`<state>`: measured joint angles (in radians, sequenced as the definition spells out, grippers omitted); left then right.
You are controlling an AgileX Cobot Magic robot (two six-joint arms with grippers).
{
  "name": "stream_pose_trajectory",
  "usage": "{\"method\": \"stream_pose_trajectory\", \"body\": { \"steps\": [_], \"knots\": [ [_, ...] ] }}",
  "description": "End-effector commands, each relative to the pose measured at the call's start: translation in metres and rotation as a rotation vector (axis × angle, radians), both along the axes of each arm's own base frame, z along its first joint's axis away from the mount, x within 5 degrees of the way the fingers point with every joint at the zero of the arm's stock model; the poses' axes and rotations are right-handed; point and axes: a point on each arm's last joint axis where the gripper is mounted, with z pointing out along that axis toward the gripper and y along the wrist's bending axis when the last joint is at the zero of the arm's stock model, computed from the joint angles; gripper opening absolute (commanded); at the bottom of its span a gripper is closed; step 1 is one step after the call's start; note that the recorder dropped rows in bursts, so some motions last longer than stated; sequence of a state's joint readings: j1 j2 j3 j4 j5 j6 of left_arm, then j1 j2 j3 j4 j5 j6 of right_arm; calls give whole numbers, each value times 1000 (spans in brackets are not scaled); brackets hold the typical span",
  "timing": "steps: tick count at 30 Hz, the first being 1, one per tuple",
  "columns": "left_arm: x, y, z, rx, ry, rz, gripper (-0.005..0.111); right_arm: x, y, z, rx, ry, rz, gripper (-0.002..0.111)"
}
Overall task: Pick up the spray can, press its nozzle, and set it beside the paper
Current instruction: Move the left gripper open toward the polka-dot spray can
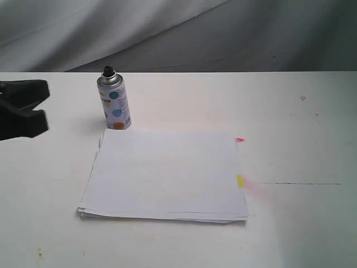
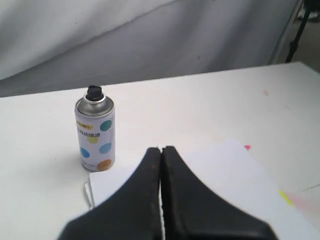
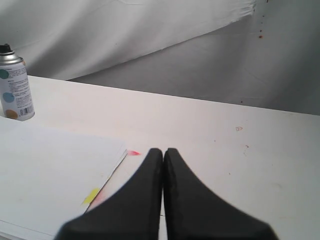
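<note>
The spray can [image 1: 114,103] stands upright on the white table [image 1: 295,117], just past the far left corner of the paper [image 1: 167,173], with its black nozzle [image 1: 108,71] on top. The left wrist view has the spray can [image 2: 95,135] and nozzle [image 2: 93,92] ahead of my left gripper [image 2: 161,149], which is shut and empty over the paper [image 2: 225,170]. My left gripper [image 1: 47,105] hangs at the left edge, apart from the can. My right gripper [image 3: 163,150] is shut and empty near the paper [image 3: 45,175]; the spray can [image 3: 15,92] is far off.
A red tab [image 1: 239,139] and a yellow tab [image 1: 240,180] stick out of the paper's right edge, with a faint pink smear [image 1: 259,191] on the table beside them. A grey cloth backdrop [image 1: 178,33] hangs behind the table's far edge.
</note>
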<state>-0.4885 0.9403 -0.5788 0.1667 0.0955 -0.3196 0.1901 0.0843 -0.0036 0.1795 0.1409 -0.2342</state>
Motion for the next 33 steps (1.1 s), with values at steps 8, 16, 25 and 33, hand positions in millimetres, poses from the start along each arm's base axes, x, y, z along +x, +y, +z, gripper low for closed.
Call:
{"method": "stream_pose_trajectory", "body": {
  "steps": [8, 16, 25, 33],
  "knots": [
    [59, -38, -79, 36, 15, -89, 0, 0, 0, -1, -3, -1, -3, 0],
    [84, -39, -124, 27, 22, 48, 0, 0, 0, -1, -3, -1, -3, 0],
    [91, -27, -155, 16, 143, 251, 0, 0, 0, -1, -3, -1, -3, 0],
    [91, -31, -157, 48, 134, 198, 0, 0, 0, -1, -3, -1, -3, 0]
  ]
}}
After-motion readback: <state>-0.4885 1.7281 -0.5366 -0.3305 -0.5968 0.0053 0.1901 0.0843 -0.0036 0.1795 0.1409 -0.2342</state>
